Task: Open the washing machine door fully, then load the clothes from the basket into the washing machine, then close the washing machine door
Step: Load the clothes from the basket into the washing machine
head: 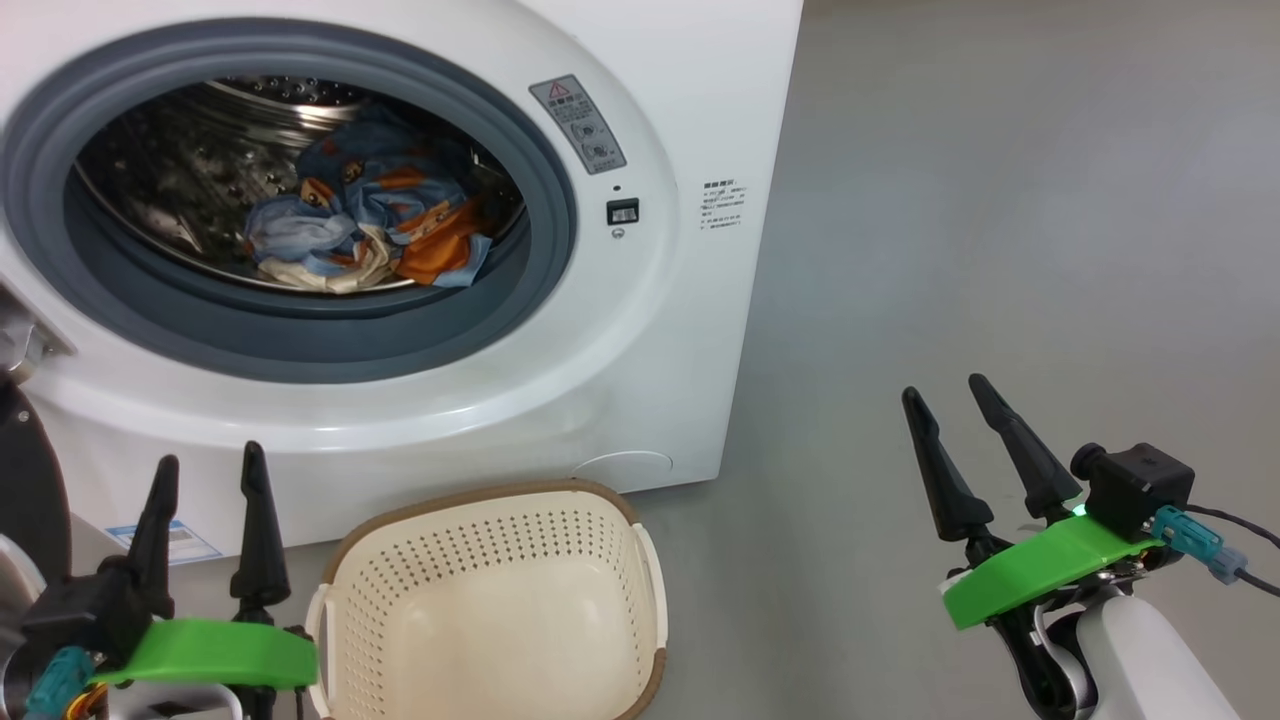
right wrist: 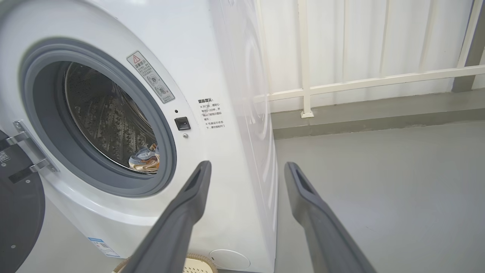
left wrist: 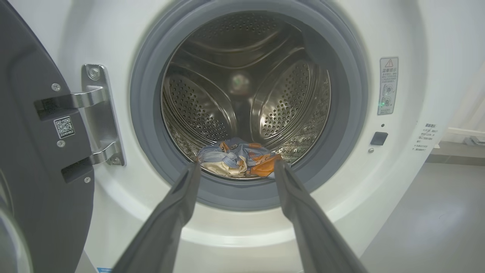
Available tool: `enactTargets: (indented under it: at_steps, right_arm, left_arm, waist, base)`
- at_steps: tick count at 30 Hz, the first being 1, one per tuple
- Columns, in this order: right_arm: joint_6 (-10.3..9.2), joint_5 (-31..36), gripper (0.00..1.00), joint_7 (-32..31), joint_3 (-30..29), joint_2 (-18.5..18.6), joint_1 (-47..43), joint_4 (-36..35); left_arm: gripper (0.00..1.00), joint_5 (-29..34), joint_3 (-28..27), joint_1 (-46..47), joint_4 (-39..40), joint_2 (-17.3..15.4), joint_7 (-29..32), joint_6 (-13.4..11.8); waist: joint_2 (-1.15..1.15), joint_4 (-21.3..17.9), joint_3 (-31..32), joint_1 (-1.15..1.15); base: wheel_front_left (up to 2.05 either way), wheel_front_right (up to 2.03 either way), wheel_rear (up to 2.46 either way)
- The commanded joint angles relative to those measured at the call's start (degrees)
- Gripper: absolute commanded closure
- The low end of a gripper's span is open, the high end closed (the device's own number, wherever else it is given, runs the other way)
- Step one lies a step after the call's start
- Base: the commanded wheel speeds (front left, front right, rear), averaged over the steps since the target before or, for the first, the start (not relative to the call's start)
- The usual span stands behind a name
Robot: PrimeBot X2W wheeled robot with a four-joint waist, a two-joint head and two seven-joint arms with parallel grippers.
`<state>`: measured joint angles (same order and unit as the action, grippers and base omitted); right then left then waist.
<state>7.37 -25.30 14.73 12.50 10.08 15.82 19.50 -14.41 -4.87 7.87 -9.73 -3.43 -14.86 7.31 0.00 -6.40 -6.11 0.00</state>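
So the washing machine door is swung wide open on its metal hinge at the left, and the clothes sit in a heap at the bottom of the steel drum inside the washing machine. The basket stands empty on the grey floor right in front of the machine. Left gripper hovers just left of the basket, fingers spread apart, holding nothing. Right gripper is well off to the right over the floor, fingers apart too, also empty
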Motion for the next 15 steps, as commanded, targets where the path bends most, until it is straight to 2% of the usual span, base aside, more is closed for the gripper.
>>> enactTargets:
  at_steps: [1, 15]
  right_arm:
    - [0.12, -0.4, 0.00, 0.3, 0.7, 0.5, -0.2, -1.6]
    - [0.12, -0.6, 0.00, 0.3, 0.6, 0.8, -0.4, -1.5]
  left_arm:
    - [0.00, 0.5, -2.0, 0.2, 2.2, -0.6, -0.1, -0.2]
    - [0.00, 1.0, -1.4, -1.2, 3.9, 0.2, -0.1, -0.2]
  waist:
    - [0.00, 0.1, 0.1, 0.00]
    - [0.00, 0.2, 0.5, 0.00]
  base:
    - [0.00, 0.00, 0.00]
    - [0.00, 0.00, 0.00]
